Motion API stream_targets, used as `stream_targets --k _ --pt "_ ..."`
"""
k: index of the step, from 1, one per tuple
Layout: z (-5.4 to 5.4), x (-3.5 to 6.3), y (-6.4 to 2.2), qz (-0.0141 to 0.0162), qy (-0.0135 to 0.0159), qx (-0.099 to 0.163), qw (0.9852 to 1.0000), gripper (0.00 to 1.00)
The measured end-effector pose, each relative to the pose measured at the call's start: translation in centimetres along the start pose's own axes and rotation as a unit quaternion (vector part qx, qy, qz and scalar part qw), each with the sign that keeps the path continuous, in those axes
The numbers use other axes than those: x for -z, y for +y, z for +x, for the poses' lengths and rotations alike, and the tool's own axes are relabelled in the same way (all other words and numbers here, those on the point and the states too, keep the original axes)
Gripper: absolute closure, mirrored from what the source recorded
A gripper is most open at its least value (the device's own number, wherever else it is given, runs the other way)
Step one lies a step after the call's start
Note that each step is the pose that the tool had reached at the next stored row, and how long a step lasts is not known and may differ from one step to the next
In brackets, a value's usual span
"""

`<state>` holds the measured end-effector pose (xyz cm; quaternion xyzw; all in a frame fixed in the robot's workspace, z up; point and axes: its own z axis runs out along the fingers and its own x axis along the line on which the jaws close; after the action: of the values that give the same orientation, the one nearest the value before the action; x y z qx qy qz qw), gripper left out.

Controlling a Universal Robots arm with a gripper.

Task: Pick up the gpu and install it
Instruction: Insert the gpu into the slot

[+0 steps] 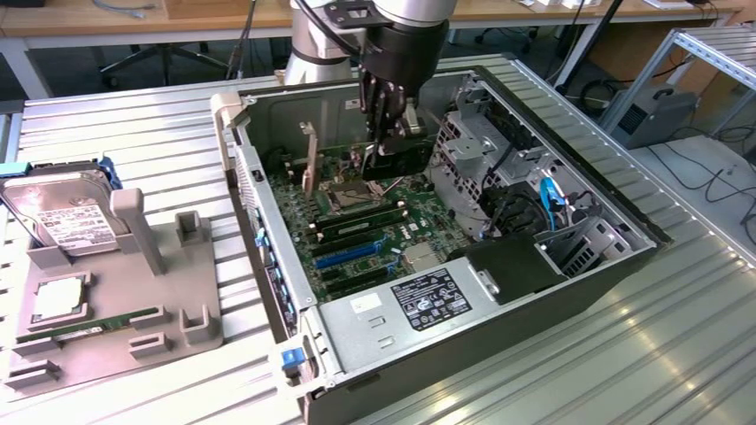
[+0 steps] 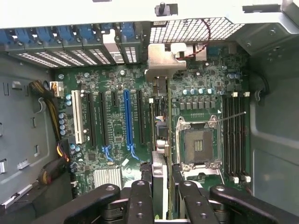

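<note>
**GPU held above the motherboard inside the open case**

The gripper (image 1: 388, 142) hangs inside the open computer case (image 1: 354, 328), its fingers (image 2: 140, 200) closed on the gpu (image 1: 396, 159), a dark card held on edge above the motherboard (image 2: 112, 140). In the wrist view the card (image 2: 159, 154) sits between the expansion slots (image 2: 127, 116) and the CPU socket (image 2: 198, 145), its metal bracket (image 2: 163, 58) toward the case's rear wall. A hard drive (image 1: 65, 221) rests on the grey fixture (image 1: 130, 310) at the exterior view's left.

The open computer case (image 1: 473, 266) lies on the bench (image 1: 142, 150). A parts tray (image 1: 119, 328) sits to the exterior view's left, carrying a hard drive (image 1: 65, 217). Inside the case, the pincer (image 1: 388, 133) holds the gpu (image 1: 396, 159) above the motherboard (image 1: 366, 239).
</note>
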<state>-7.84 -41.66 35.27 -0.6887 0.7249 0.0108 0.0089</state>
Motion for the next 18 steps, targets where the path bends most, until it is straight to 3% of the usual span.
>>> stream_targets --k 18 --pt "0.0 0.0 0.0 -0.0011 0.0001 0.041 0.9992 0.73"
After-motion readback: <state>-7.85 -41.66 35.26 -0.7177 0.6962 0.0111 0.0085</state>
